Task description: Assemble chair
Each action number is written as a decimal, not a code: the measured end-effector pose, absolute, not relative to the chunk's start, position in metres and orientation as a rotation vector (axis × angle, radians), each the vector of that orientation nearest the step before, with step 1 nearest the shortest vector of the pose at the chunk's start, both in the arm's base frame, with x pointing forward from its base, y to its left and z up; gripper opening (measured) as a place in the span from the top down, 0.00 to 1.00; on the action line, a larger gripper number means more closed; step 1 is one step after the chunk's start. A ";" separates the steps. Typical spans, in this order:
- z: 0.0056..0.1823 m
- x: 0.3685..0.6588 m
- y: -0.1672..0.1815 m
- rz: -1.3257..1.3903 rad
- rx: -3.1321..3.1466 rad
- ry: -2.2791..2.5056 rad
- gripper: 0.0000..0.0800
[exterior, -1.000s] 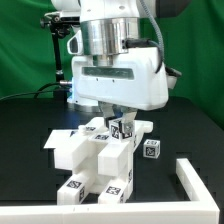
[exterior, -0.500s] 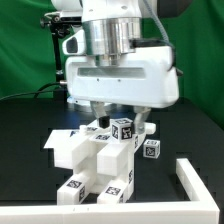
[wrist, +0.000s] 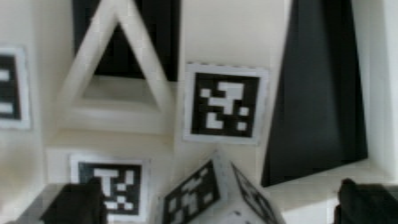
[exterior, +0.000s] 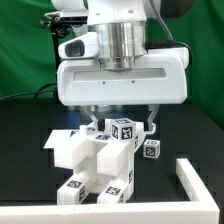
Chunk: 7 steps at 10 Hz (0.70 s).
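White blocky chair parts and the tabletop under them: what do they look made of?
White matte blocky chair assembly: looks like rigid plastic, possibly printed; flat dull faces, crisp edges, no gloss. The square black-and-white tags on it look like flat printed stickers. Black tabletop: dark matte surface with no reflections, maybe cloth or mat; cannot tell which.

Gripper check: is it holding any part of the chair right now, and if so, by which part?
Nothing is held. The gripper stands open above the chair, one finger on each side of its top, with no grip on it.
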<state>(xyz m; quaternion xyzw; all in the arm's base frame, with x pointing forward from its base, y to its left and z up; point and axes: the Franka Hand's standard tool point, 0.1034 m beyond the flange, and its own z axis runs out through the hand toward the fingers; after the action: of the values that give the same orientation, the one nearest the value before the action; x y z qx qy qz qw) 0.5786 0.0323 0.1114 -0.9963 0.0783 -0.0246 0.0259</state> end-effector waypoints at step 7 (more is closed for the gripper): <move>0.111 0.581 0.037 -0.100 -3.108 0.129 0.65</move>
<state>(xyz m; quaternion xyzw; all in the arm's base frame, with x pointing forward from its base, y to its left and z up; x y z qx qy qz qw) 0.5809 0.0369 0.1105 -0.9985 0.0415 -0.0322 0.0148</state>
